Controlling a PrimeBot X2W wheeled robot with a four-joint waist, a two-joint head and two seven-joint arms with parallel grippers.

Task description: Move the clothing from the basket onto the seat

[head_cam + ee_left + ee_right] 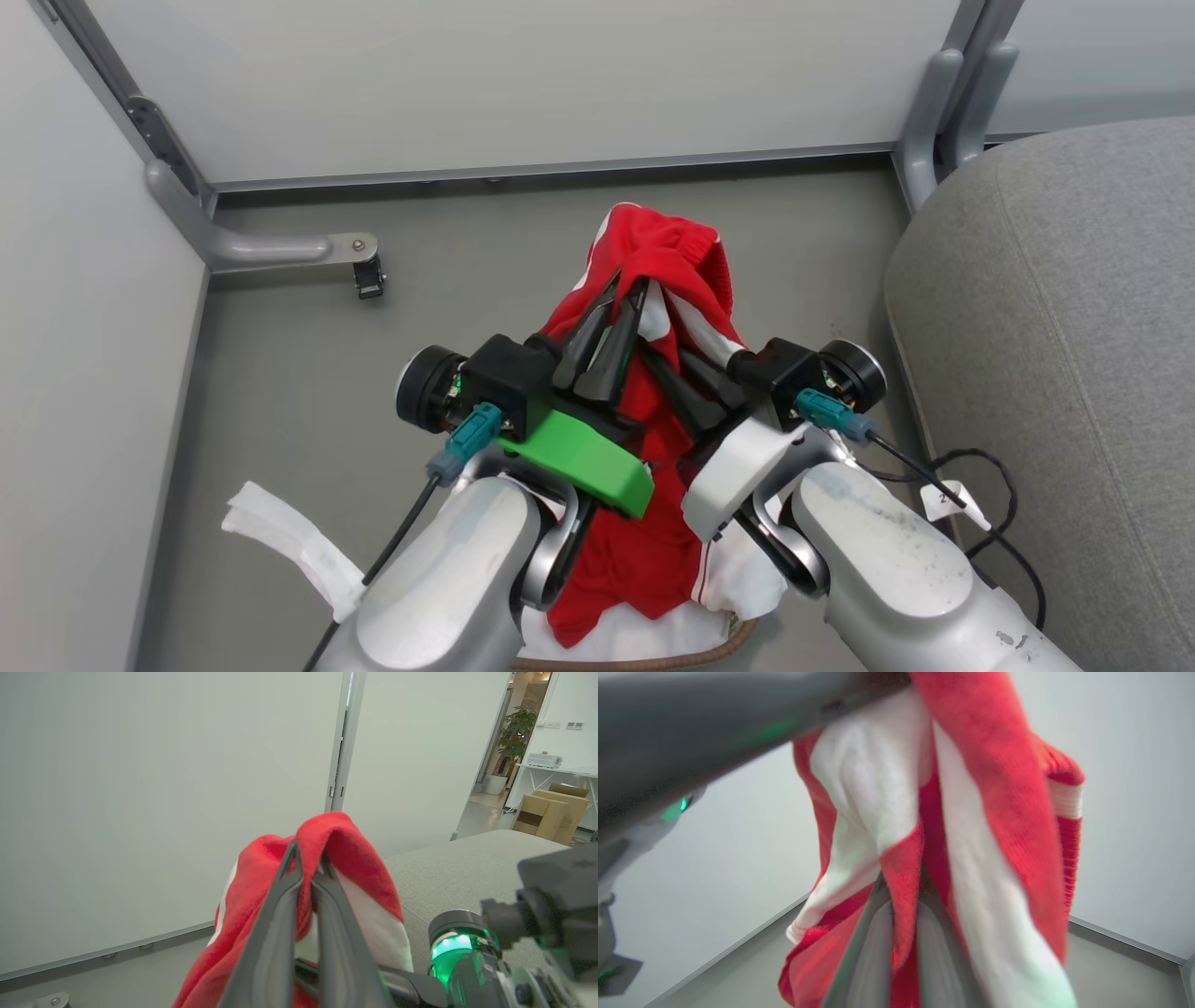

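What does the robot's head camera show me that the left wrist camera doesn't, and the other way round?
Head view: the basket's brown rim at the bottom edge, a white liner sheet hanging out beside it, and a metal partition foot.
Left wrist view: a potted plant and cardboard boxes in the room beyond.
Shared: the red and white clothing held up by the left hand, whose fingers are pinched shut on it, and the grey seat.
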